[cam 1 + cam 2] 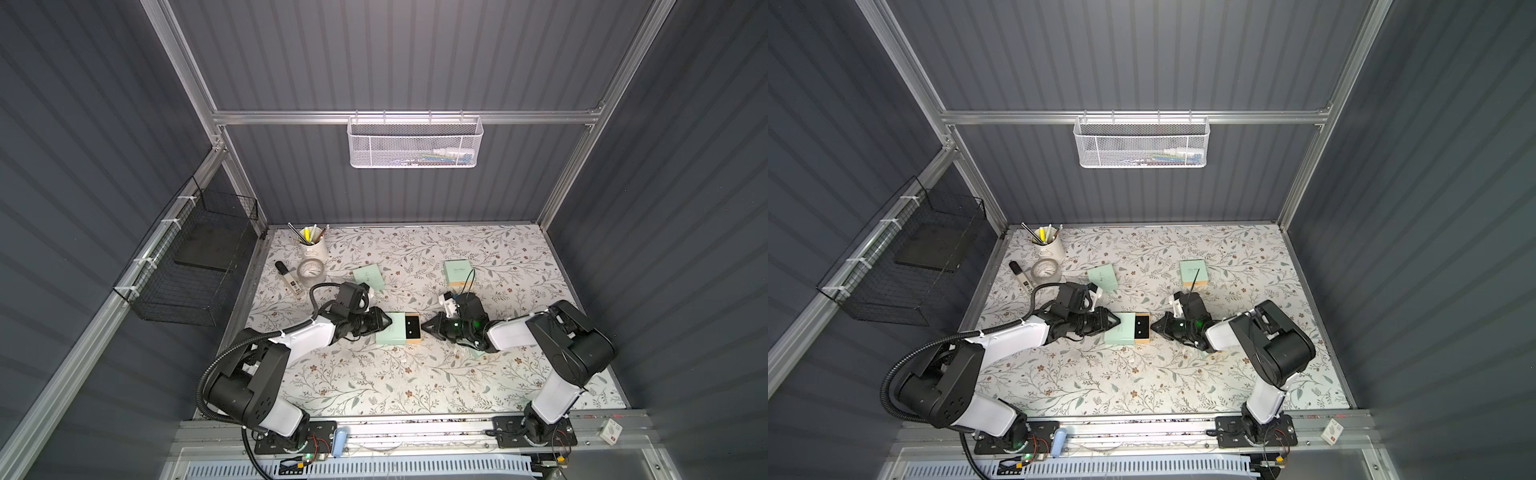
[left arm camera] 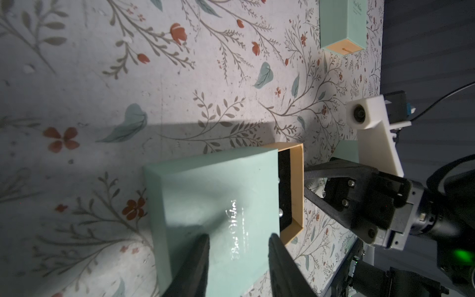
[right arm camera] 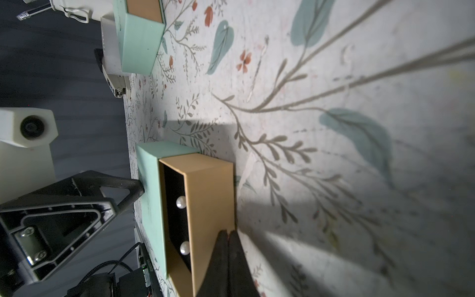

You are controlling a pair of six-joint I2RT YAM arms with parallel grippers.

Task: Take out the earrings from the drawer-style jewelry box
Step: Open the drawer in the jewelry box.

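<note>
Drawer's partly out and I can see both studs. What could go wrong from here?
1. The drawer is only partly out and the earrings sit close to the mouth of the sleeve, so reaching in may hit the sleeve or drawer wall.
2. The left gripper seems to press on the sleeve with jaws apart, not clamp it; a pull by the shut right gripper could drag sleeve and all.
3. A dropped earring might vanish against the flowered table.

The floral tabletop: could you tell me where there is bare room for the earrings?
Free: the front strip of floral tabletop between the open mint-and-tan drawer box and the front rail; the back right corner beyond the rightmost mint box. Crowded: the left gripper and right gripper flank the open box; white pen cup back left.
</note>
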